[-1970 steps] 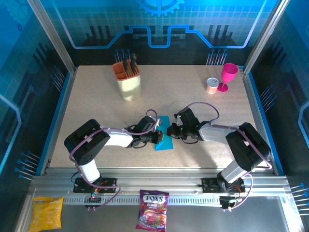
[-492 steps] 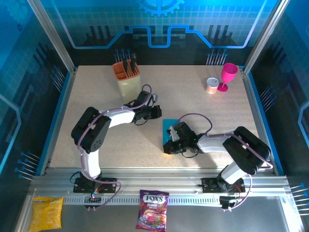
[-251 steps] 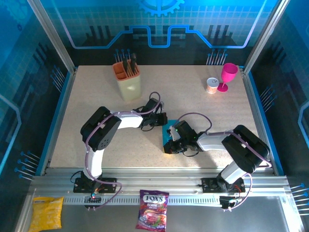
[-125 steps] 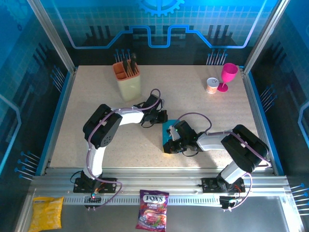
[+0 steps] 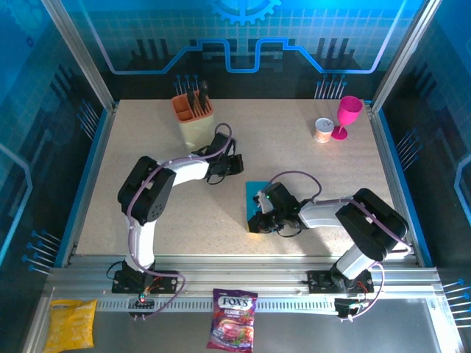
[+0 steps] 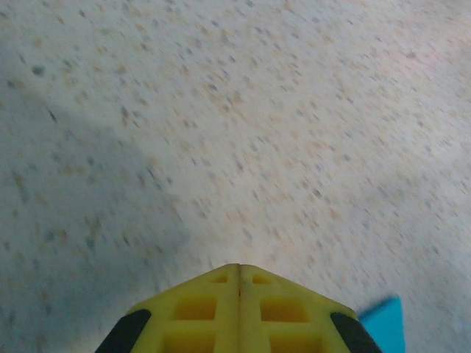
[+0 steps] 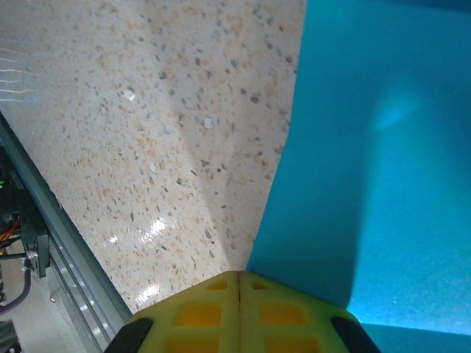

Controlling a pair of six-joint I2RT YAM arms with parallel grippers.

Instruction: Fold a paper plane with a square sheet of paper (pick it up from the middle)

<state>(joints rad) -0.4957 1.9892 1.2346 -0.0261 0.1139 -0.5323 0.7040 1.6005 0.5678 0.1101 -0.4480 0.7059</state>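
At rail: FOX'S bag [image 5: 234, 318] | left gripper [image 6: 239, 269] closed, empty | right gripper [image 7: 239, 275] closed against paper [image 7: 368, 184]

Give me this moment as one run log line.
left gripper: jaws shut, over bare table | right gripper: jaws shut, at edge of blue paper | paper: lying on table

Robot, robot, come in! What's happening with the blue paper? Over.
Both jaws shut. Left gripper over bare table. Right gripper tip at edge of blue paper. Utensil holder, can, goblet far off.
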